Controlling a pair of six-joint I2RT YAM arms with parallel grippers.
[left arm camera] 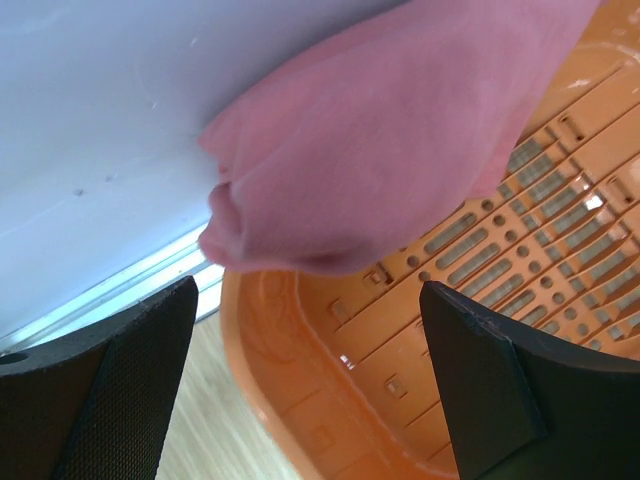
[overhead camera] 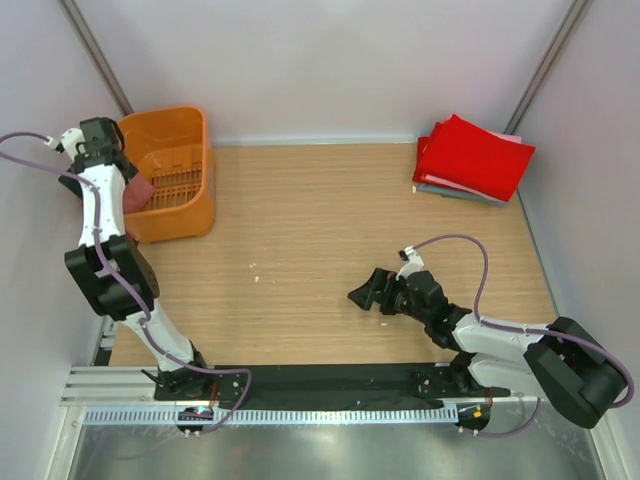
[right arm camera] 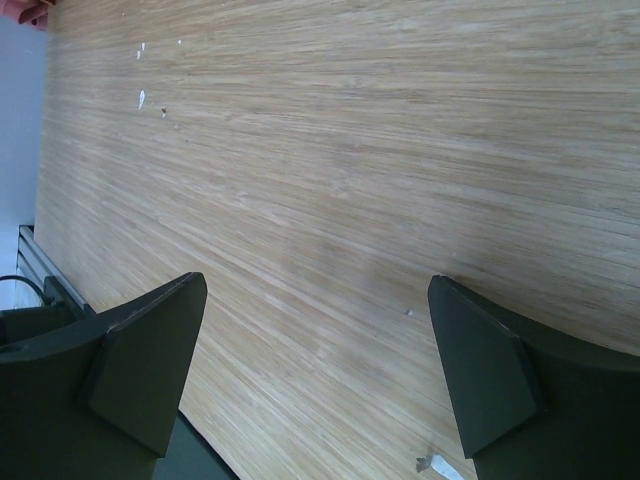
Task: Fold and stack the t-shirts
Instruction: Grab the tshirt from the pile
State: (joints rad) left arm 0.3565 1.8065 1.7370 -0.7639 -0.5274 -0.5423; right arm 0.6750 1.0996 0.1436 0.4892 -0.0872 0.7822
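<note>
A salmon-pink t-shirt (left arm camera: 400, 130) lies bunched over the near left wall of the orange basket (left arm camera: 330, 400); a small part of it shows in the top view (overhead camera: 138, 194). My left gripper (left arm camera: 310, 370) is open just short of the shirt, with nothing between its fingers; it also shows in the top view (overhead camera: 122, 178). A bright red folded t-shirt (overhead camera: 472, 155) tops a stack at the far right, with grey and pale folded shirts (overhead camera: 452, 190) under it. My right gripper (overhead camera: 366, 292) is open and empty low over bare wood (right arm camera: 315, 370).
The orange slotted basket (overhead camera: 190, 180) stands at the far left against the wall. The wooden table (overhead camera: 300, 230) carries a few small white specks (overhead camera: 255, 272). Walls close in the left, far and right sides. A black strip runs along the near edge.
</note>
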